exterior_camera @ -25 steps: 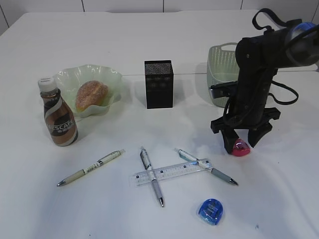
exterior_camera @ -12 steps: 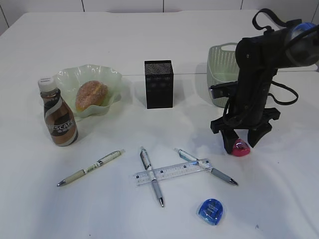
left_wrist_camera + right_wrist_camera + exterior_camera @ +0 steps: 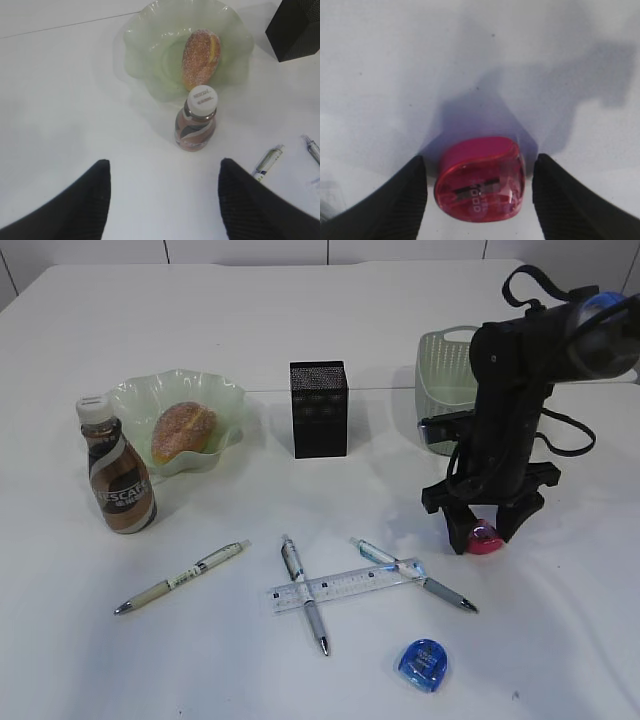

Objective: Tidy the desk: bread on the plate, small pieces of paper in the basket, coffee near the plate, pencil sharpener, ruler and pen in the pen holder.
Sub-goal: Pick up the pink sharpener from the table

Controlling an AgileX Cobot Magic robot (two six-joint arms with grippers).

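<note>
From the outside camera, the desk (image 3: 300, 330) is big, white and plain, with pale wall panels behind it. The right gripper (image 3: 482, 532) points straight down from a bent black arm, its two fingers spread on each side of a pink pencil sharpener (image 3: 485, 538). The bread (image 3: 184, 431) sits in the plate (image 3: 135, 400) at about 10 o'clock. The coffee (image 3: 117, 477) stands just beside the plate, and its label reads "ESCAF" (the rest curves away). The pen holder (image 3: 319, 409) stands near the middle, and the basket (image 3: 447, 377) is at 2 o'clock, partly behind the arm. The ruler (image 3: 345, 585) lies across two pens at 6 o'clock. A blue sharpener (image 3: 422, 664) lies at 5 o'clock.

From the left wrist camera, the left gripper (image 3: 162, 192) is spread wide and holds nothing. It hangs above the bare white top. The bottle's white cap (image 3: 202, 98) says "NESCAFE".

From the right wrist camera, the pink sharpener sits between the two dark fingers (image 3: 400, 197), with small gaps on both sides. Tiny writing shows on it, too blurry to read.
</note>
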